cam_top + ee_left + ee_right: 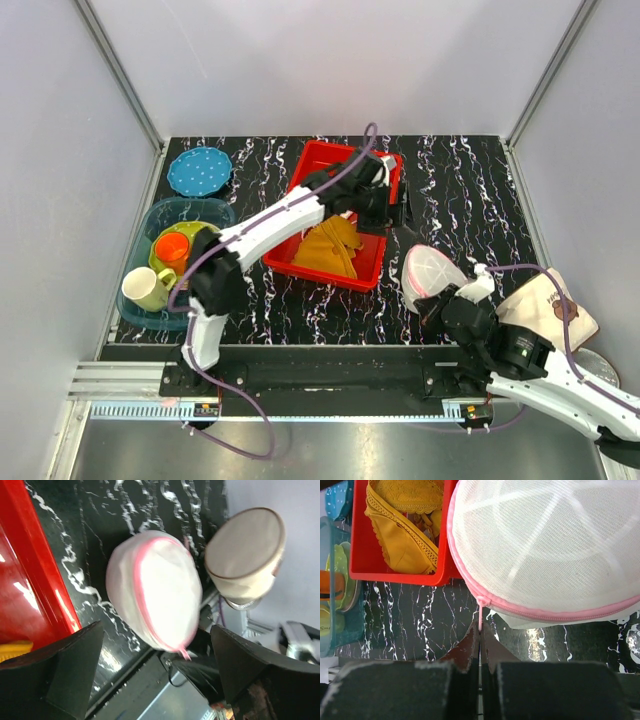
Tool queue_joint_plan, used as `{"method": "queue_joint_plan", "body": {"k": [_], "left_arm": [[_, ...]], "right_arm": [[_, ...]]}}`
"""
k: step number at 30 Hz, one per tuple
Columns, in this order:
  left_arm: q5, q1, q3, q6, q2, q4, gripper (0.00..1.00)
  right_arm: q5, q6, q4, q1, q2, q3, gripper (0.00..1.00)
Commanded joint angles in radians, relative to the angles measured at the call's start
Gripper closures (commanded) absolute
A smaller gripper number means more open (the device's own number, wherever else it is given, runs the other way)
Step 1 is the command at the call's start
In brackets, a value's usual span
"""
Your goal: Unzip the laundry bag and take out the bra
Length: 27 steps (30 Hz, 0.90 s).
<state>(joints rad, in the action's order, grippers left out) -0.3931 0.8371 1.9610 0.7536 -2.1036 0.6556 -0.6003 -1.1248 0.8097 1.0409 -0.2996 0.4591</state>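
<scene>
The laundry bag, a round white mesh pouch with pink zipper edging, is held up over the black marbled table right of the red tray. It fills the right wrist view and shows in the left wrist view. My right gripper is shut on the bag's thin pink zipper pull, at the bag's near edge. My left gripper is open and empty, up over the tray's right edge and apart from the bag. The bra does not show in any view.
A red tray holds a mustard-yellow cloth. A teal tub with cups stands at the left, and a blue dotted plate lies behind it. A beige cloth pouch lies at the right behind the right arm.
</scene>
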Motion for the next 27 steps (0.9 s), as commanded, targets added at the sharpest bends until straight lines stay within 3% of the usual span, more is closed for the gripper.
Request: {"method": "queue_joint_plan", "body": {"k": [1,6,14,17,18,22,27], "left_arm": [[0.01,0.023,-0.106,0.044,0.198,-0.059,0.08],[-0.021,0.091,-0.269,0.107,0.245,-0.18,0.08],[-0.055,0.126,-0.32,0.171,0.13,-0.281,0.12],[-0.068,0.128,-0.249,0.173,0.024,-0.264,0.19],[-0.076,0.128,-0.231,0.173,0.007,-0.252,0.25],[-0.021,0.119,-0.191,0.155,0.016,-0.22,1.0],[-0.001,0.047,-0.073,0.121,-0.024,-0.2,1.0]], "right_arm": [[-0.024,-0.024,-0.017,0.007,0.001,0.03,1.0],[-0.012,-0.013,-0.049,0.007,-0.024,0.027,1.0],[0.016,0.0,-0.096,0.007,-0.073,0.027,1.0],[0.03,0.002,-0.119,0.007,-0.079,0.018,1.0],[0.034,0.003,-0.122,0.007,-0.082,0.021,1.0],[0.048,-0.01,-0.09,0.007,-0.081,0.029,1.0],[0.089,-0.061,-0.044,0.008,0.0,-0.006,1.0]]}}
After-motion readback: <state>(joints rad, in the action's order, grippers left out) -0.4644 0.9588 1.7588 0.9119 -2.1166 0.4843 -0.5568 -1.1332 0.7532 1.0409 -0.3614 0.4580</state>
